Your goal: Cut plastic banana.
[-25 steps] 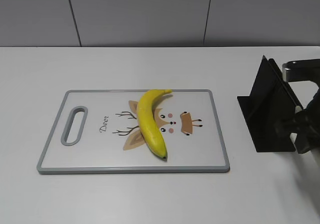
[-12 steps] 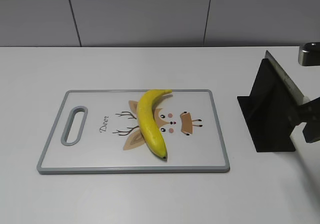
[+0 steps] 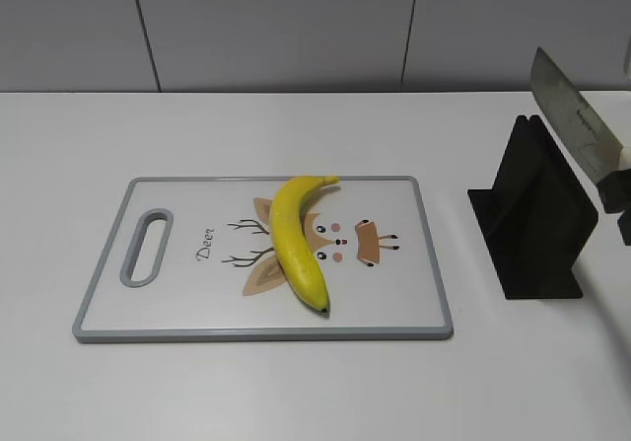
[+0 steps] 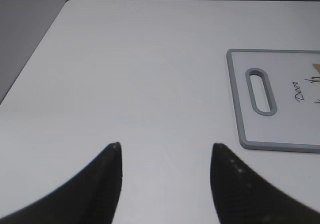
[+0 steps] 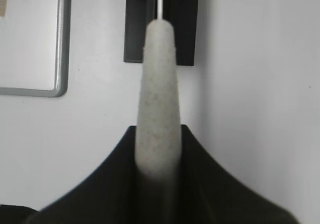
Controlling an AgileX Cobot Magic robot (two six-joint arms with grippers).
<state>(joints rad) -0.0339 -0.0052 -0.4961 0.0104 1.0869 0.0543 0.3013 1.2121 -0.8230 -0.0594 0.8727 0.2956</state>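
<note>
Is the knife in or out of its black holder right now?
Out. The knife is lifted clear above the black holder, its pale handle clamped in the right tool.

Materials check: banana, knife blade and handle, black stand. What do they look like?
Curved yellow banana: glossy, uniform colour, looks like moulded plastic. Broad grey knife blade: dull metallic sheen, likely steel. Pale speckled knife handle, clamped in the right tool: matte, probably plastic or composite; cannot tell which. Black knife stand: flat matte panels, plastic or coated metal, unclear.

Right gripper clamped, left gripper spread.
</note>
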